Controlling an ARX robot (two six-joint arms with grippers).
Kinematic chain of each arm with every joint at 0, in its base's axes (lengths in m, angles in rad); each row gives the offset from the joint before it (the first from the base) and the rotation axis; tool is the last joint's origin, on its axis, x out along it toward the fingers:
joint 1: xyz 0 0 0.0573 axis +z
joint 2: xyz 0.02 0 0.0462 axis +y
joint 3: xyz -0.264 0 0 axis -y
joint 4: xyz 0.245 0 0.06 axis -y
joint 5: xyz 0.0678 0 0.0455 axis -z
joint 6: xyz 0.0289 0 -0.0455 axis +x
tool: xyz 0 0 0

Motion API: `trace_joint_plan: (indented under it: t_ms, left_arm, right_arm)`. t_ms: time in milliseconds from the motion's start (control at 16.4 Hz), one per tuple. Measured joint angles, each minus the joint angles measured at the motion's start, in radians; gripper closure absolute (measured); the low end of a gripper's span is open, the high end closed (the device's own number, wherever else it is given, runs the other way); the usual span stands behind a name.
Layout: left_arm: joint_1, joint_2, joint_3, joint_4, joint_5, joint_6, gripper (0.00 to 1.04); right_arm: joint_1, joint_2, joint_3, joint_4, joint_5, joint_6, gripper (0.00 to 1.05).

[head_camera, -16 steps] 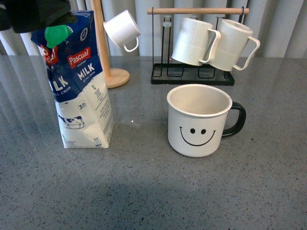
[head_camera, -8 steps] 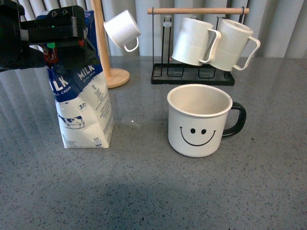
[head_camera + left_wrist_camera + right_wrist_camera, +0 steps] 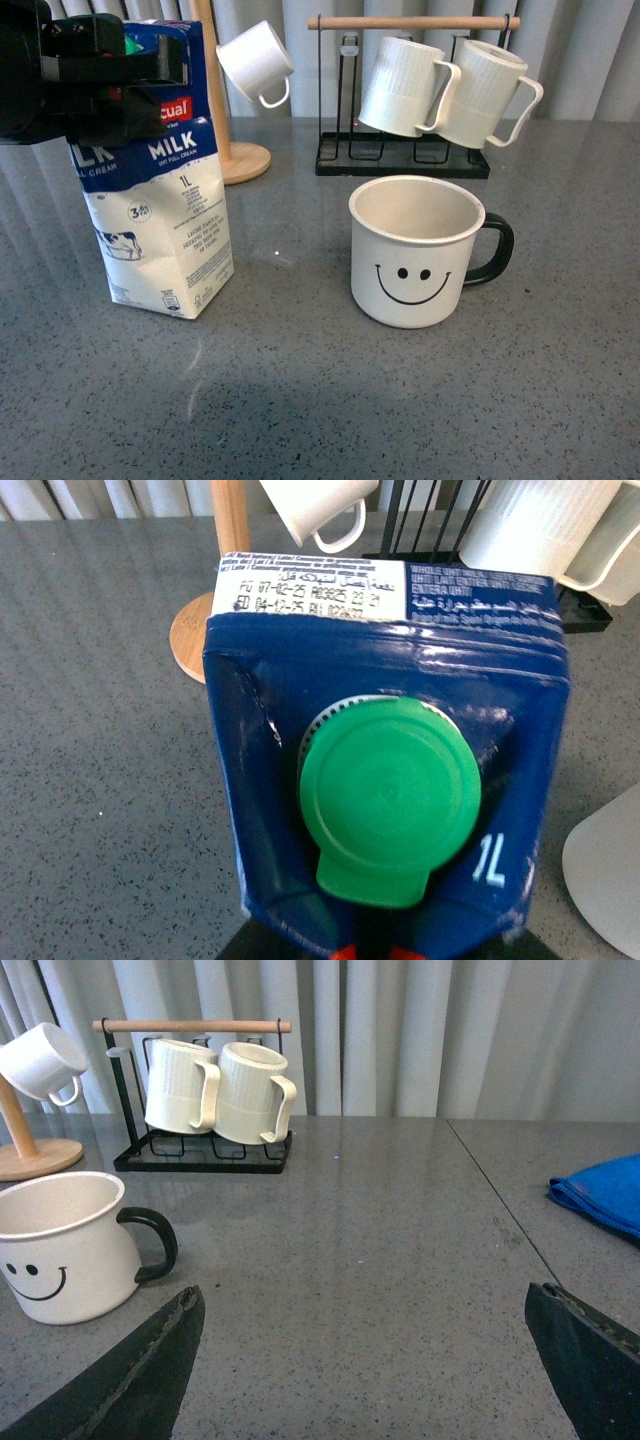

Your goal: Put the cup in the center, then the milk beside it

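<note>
Carrying the milk well meant holding it upright; your left claw looked clamped on its top, toward the table's left edge; you needed to land it just beside the cup, which sat mid-table, without a knock; your right claw gaped empty; the rack mugs stood behind, out of the way.
</note>
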Motion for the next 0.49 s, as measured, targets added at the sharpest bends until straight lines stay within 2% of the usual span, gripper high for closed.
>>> trace_joint_plan:
  t_ms: [122, 183, 488]
  left_arm:
    - [-0.027, -0.055, -0.017, 0.0, -0.023, 0.002, 0.99]
    - [-0.054, -0.085, -0.023, 0.01, -0.052, 0.001, 1.02]
    - [-0.232, -0.13, -0.03, 0.072, -0.223, -0.095, 1.02]
  right_arm:
    - [0.0, 0.0, 0.0, 0.0, 0.0, 0.0, 0.07]
    - [0.0, 0.0, 0.0, 0.0, 0.0, 0.0, 0.07]
    - [0.0, 0.0, 0.0, 0.0, 0.0, 0.0, 0.07]
